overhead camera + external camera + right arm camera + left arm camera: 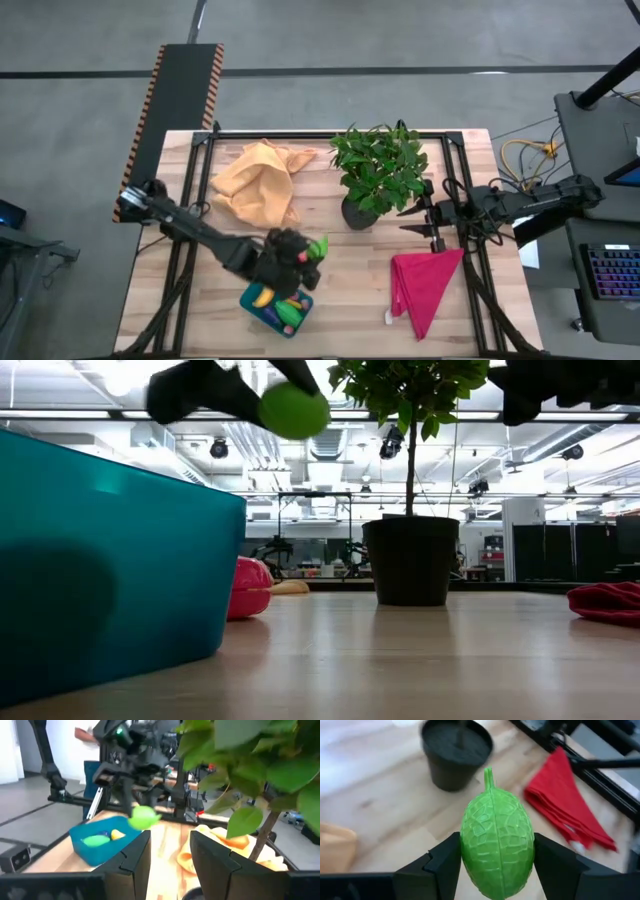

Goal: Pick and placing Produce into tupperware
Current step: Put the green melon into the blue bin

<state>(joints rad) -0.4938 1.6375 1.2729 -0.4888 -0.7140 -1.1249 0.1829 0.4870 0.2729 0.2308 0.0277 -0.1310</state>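
Left gripper (pixel 496 865): clamped on a green leafy toy vegetable (pixel 496 837), one finger on each flank, stem end pointing away from the wrist. The side-on hold leaves the underside clear, which should let the piece fall straight out once the fingers part. In the high view the left gripper (pixel 305 255) hangs in the air with the green piece (pixel 317 247) just beyond the far edge of the tupperware (pixel 256 312), not yet over its opening. Low view agrees: the piece (pixel 293 410) is held high, well above the teal wall (pixel 120 580). My read: carry phase, release still to come.

Tupperware: sits on the surface (pixel 350 290) near the front edge, left of centre. Contents from above: a yellow banana (pixel 263 296) and a green piece (pixel 289 311); something reddish between them, too small to name. The right wrist view shows the tub (pixel 100 844) with green and yellow inside. A pink piece (pixel 248 588) lies on the surface just behind the tub, outside it.

Farther out: orange-yellow cloth (pixel 260 182) at the far left, potted plant (pixel 378 175) at centre, magenta cloth (pixel 424 285) at front right.

Right gripper (pixel 412 220): waits beside the plant pot above the magenta cloth, fingers (pixel 131 855) spread apart, holding nothing.
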